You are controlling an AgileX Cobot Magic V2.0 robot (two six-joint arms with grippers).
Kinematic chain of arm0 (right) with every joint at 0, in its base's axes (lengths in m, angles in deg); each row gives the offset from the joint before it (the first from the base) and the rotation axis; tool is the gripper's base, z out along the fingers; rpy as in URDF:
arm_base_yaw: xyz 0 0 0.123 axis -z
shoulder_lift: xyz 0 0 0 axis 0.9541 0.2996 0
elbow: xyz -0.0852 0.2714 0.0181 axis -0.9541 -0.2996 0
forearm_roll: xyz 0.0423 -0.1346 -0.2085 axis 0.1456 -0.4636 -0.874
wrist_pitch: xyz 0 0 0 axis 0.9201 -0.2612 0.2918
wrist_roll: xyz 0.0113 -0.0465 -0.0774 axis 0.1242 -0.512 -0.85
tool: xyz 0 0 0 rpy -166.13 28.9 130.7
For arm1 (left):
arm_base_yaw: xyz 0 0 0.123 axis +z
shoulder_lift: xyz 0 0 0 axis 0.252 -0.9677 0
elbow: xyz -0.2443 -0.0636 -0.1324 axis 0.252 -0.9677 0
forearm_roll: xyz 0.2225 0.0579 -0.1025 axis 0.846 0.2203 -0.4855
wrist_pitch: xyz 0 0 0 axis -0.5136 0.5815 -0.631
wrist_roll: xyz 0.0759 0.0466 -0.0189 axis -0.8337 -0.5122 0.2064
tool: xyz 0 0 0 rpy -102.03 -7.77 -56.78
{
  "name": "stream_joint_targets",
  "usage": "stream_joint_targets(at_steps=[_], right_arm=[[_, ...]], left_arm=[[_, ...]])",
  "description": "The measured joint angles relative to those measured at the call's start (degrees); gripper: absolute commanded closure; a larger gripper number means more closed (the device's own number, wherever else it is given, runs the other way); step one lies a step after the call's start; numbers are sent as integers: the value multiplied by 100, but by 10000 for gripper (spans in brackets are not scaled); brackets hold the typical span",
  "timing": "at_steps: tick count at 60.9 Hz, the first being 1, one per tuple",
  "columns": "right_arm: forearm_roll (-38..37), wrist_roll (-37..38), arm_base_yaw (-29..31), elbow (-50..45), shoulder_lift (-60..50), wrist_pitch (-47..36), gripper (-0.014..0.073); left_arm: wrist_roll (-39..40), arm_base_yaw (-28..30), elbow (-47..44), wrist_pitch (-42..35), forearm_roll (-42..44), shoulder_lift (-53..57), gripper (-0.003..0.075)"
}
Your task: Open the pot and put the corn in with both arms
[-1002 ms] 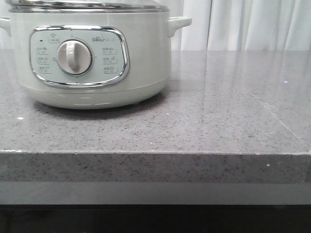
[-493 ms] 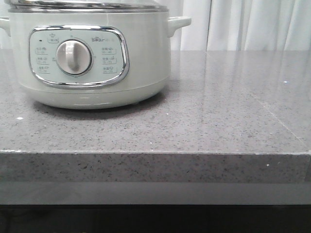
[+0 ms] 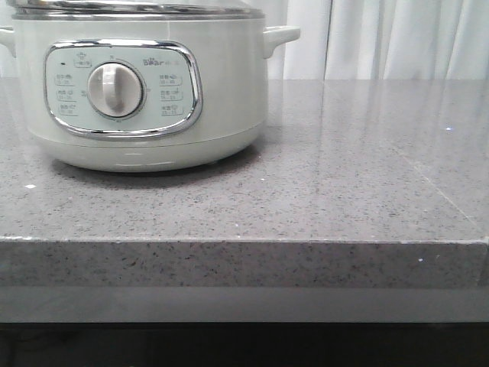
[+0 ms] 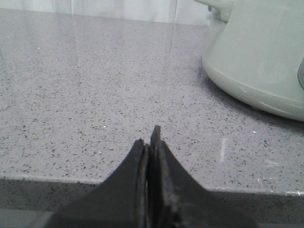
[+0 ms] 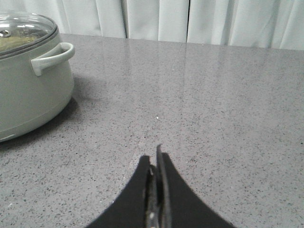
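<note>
The pot (image 3: 145, 92), pale greenish-white with a chrome-framed panel and a round dial (image 3: 114, 89), stands at the left of the grey counter with its steel-rimmed lid (image 3: 137, 9) on. In the right wrist view the glass lid (image 5: 23, 28) and a side handle (image 5: 52, 58) of the pot (image 5: 28, 95) show. My left gripper (image 4: 148, 137) is shut and empty, low at the counter's front edge, with the pot (image 4: 261, 61) off to one side. My right gripper (image 5: 154, 156) is shut and empty above bare counter. The corn is out of view.
The speckled grey stone counter (image 3: 344, 176) runs from the pot to the right edge, with its front edge (image 3: 244, 264) close to the camera. White curtains (image 3: 382, 38) hang behind it.
The pot's image has drifted very slightly to the left in the front view. Nothing else has visibly changed.
</note>
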Motion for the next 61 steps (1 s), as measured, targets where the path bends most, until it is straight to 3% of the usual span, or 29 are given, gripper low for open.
stream_joint_targets(at_steps=[45,61], right_arm=[[0,0,0,0,0,-54,654],[-331,0,161,-756,-380,-360,654]], left_arm=[[13,0,0,0,0,0,738],[13,0,0,0,0,0,738]])
